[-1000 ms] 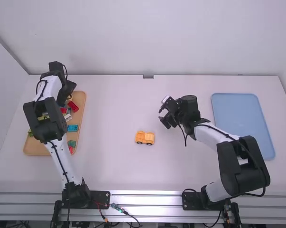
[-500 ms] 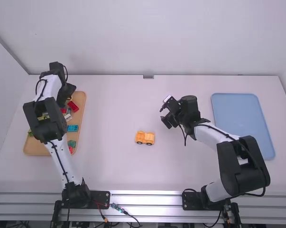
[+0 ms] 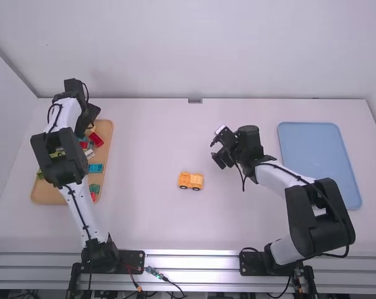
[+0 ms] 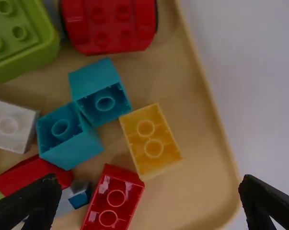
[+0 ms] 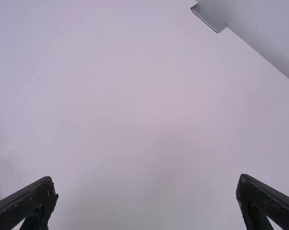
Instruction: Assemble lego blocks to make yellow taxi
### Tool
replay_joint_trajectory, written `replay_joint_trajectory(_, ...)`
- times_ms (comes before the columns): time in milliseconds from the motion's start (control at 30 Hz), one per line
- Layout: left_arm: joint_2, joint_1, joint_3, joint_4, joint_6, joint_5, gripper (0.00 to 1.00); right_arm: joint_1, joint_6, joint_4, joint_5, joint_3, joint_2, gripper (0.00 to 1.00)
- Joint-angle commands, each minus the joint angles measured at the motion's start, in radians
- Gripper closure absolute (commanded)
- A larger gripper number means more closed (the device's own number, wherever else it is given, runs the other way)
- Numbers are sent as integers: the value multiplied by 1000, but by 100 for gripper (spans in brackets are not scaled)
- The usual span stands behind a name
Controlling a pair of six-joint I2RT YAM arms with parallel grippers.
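Observation:
My left gripper (image 3: 89, 124) is over the far end of the wooden tray; in the left wrist view the same gripper (image 4: 149, 201) stands open above the blocks, holding nothing. A yellow block (image 4: 152, 140) lies near the tray's edge, touching a teal block (image 4: 100, 91) and close to a red block (image 4: 113, 199). An orange-yellow wheeled vehicle piece (image 3: 191, 180) stands on the table, near the middle. To its right and farther back, my right gripper (image 3: 215, 149) is over the table; in the right wrist view that gripper (image 5: 147, 201) is wide open and holds nothing.
The wooden tray (image 3: 45, 196) at the left holds several mixed blocks, among them a red wheeled piece (image 4: 108, 24), a green piece (image 4: 19, 40) and a white block (image 4: 10, 124). A blue tray (image 3: 318, 159) lies at the right, beyond the right arm.
Over the last second the right gripper has shifted very slightly to the right. The left arm has hardly moved, and the orange-yellow vehicle piece is where it was.

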Motion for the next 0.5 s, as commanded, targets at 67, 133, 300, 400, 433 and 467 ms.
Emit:
replay_joint_trajectory(67, 40, -14, 24, -6, 11, -15, 1, -5, -3, -21, 2, 13, -25, 1)
replay_joint_trajectory(133, 40, -14, 24, 8, 18, -24, 0, -4, -2, -27, 2, 13, -25, 1)
replay_joint_trajectory(300, 40, -14, 23, 41, 19, -21, 1, -5, -1, -22, -6, 13, -25, 1)
replay_joint_trajectory(400, 40, -14, 23, 46, 47, -21, 1, -1, -2, -24, -5, 13, -25, 1)
replay_joint_trajectory(433, 40, -14, 23, 47, 59, -21, 0, 4, -2, -27, -1, 13, -25, 1)
replay_joint_trajectory(467, 40, -14, 23, 50, 64, -21, 1, 6, -3, -30, 3, 13, -25, 1)
